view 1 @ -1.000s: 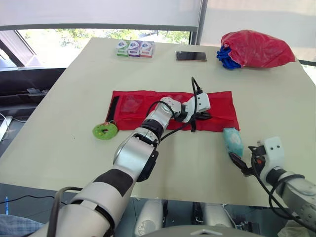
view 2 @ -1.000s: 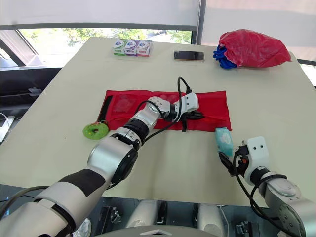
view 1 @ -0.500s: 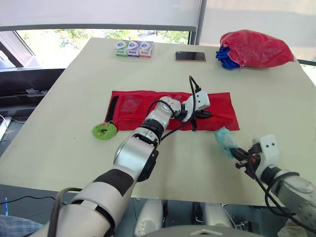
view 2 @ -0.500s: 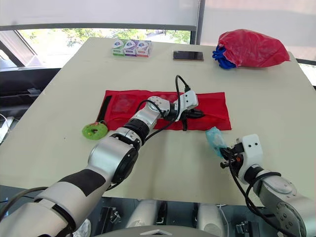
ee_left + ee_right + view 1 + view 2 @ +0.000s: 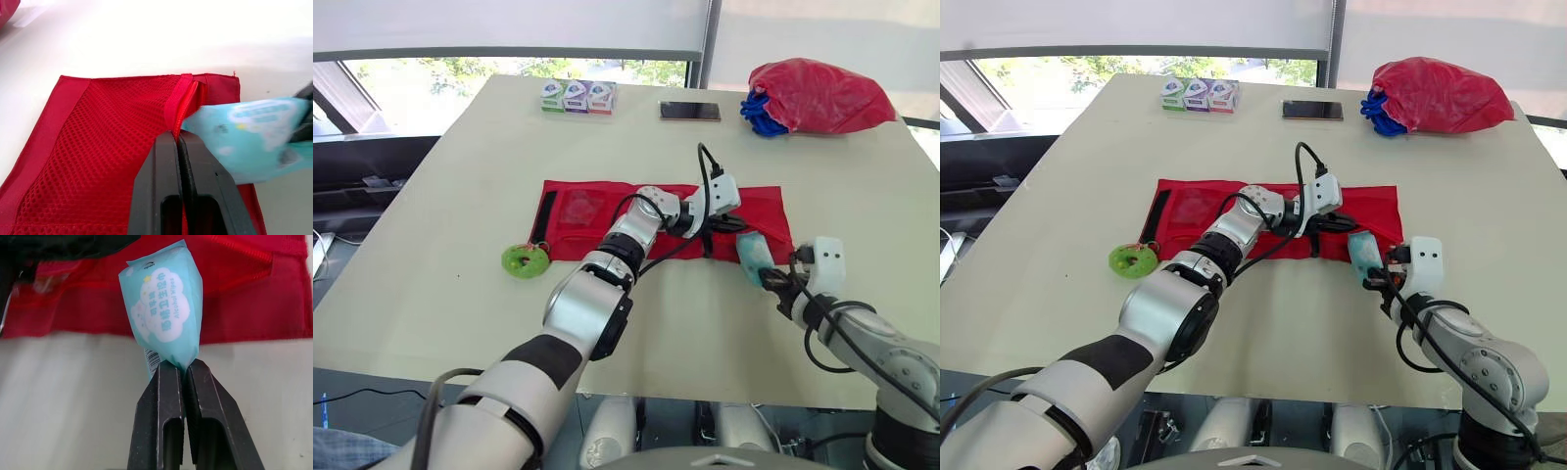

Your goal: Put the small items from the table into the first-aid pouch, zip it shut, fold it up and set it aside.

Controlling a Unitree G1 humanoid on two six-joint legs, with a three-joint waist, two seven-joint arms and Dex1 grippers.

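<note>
The right gripper (image 5: 178, 366) works nearest the table's (image 5: 431, 294) near edge. Its two black fingers are pinched tight on the bottom seal of the wipes pack (image 5: 164, 313), a soft, glossy, pale-blue film sachet with a white cloud print. The pack stands up from the fingers and is poised at the near right corner of the pouch (image 5: 764, 201).

The pouch lies flat and unfolded across the middle of the table, a long strip of red cloth with mesh pockets and a black strap at its left end. The left gripper (image 5: 177, 138) is clamped closed on the red zipper lip of the right-hand mesh pocket, apparently holding it open.

The step in hand looks like loading the pack. The next move probably calls for steering its top corner under the lifted lip and letting go once it is inside.

A green ring-shaped item (image 5: 524, 259) waits off the pouch's near left corner. Along the far edge sit small boxes (image 5: 575, 96), a dark phone (image 5: 689, 111) and a crumpled red bag (image 5: 822, 95).
</note>
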